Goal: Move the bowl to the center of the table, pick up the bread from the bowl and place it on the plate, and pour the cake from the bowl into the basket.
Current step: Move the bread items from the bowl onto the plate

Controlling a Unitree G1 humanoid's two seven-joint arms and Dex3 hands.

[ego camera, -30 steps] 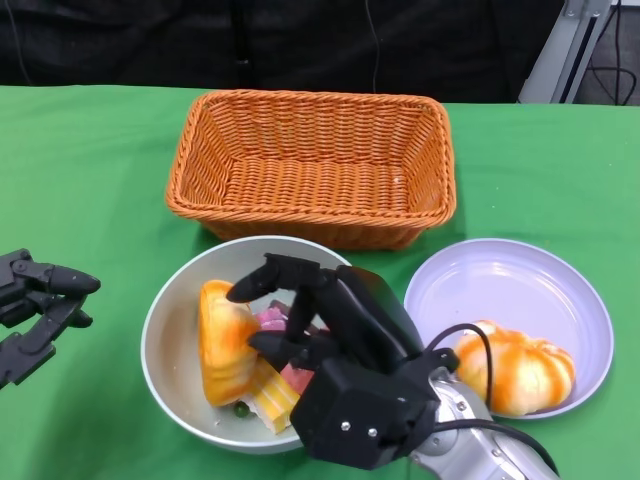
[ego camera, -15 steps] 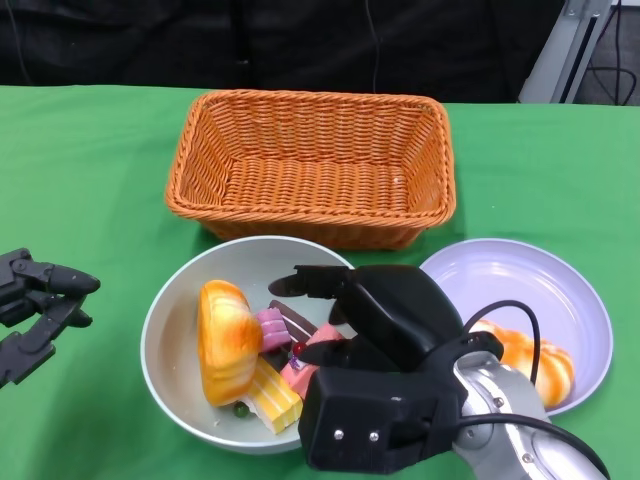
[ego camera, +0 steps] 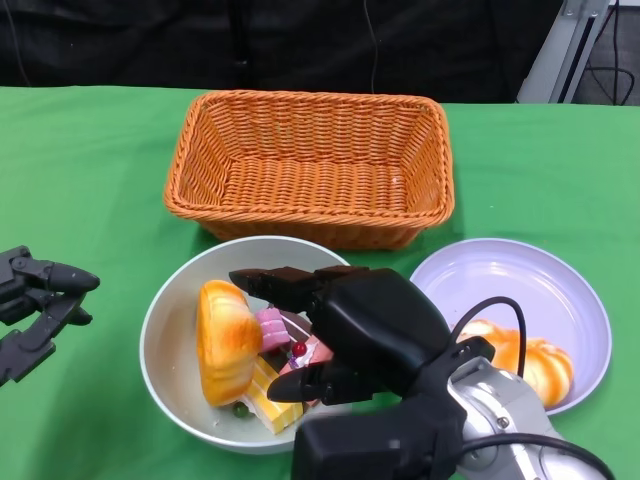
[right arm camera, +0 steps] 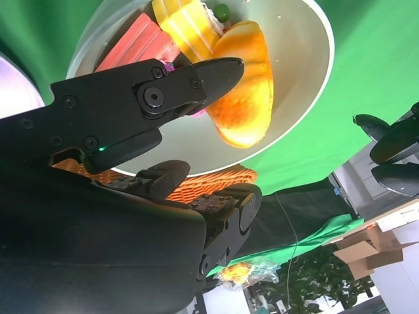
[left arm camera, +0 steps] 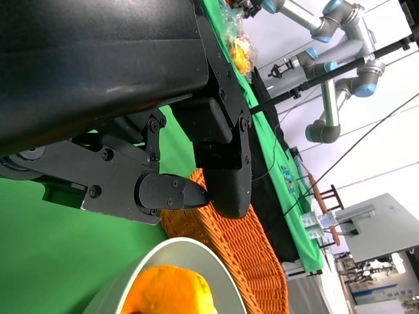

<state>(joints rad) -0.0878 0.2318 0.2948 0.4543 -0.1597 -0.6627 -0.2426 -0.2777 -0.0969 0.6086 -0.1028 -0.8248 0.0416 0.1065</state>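
- One grey bowl sits on the green table, just in front of the wicker basket and beside the lilac plate
- Inside the bowl, an orange-glazed bread stands on edge at the side farthest from the right hand's palm, a little beyond its fingertips
- Cake pieces lie between that bread and the fingers: a yellow striped slice, a pink piece and a pink slice topped with a red cherry; a small green ball rests on the bowl floor near the yellow slice
- The right hand reaches over the bowl from the plate side, upper fingers stretched out and parted above the cake, the thumb lower down by the pink slice
- In the right wrist view one finger points toward the bread with a gap left; whether any finger touches the cake cannot be told, and nothing is plainly pinched
- Another bread lies on the plate, behind the right wrist and partly hidden by it
- The left hand hangs over the cloth well apart from the bowl, fingers nearly closed, holding nothing; its fingertips point toward the bowl
- Beyond the basket, a dark backdrop runs along the table's far edge
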